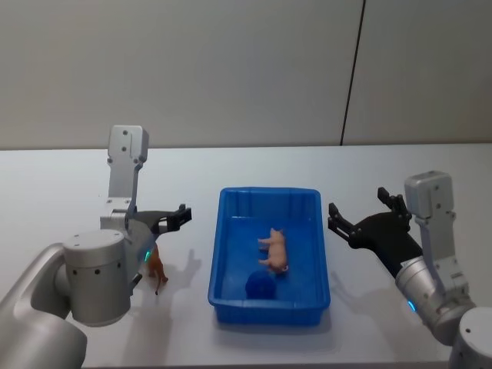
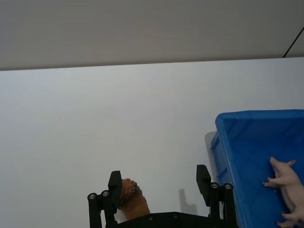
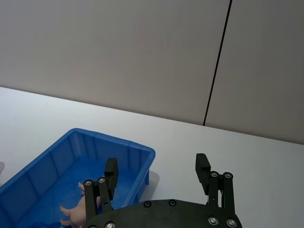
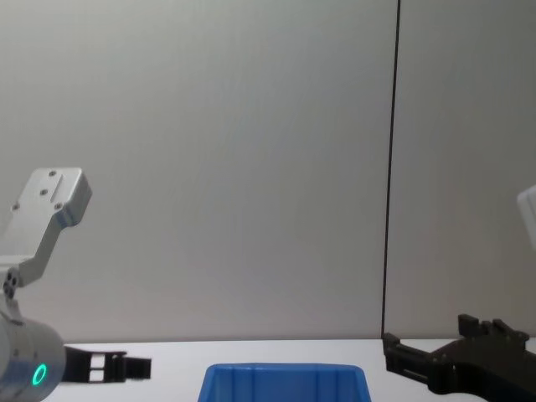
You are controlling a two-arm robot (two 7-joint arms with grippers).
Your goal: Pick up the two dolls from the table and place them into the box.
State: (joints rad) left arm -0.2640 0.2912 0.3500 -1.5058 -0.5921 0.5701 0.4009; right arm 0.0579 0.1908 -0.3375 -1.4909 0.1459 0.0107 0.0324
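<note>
A pink pig doll (image 1: 274, 250) lies inside the blue box (image 1: 223, 231) near its middle, and it also shows in the left wrist view (image 2: 287, 183) and the right wrist view (image 3: 76, 212). A brown animal doll (image 1: 157, 269) stands on the white table (image 1: 61, 200) just left of the box. My left gripper (image 1: 181, 217) hovers open above it. In the left wrist view the brown doll (image 2: 130, 199) sits close to one finger (image 2: 114, 185) of the open left gripper (image 2: 159, 183). My right gripper (image 1: 360, 209) hangs open to the right of the box, holding nothing, as the right wrist view (image 3: 156, 171) confirms.
A dark blue round thing (image 1: 260, 286) lies in the box's near end. A grey wall with a dark vertical seam (image 1: 352, 73) stands behind the table. The chest view catches the box's rim (image 4: 285, 370), the left gripper (image 4: 113, 366) and the right gripper (image 4: 410, 356).
</note>
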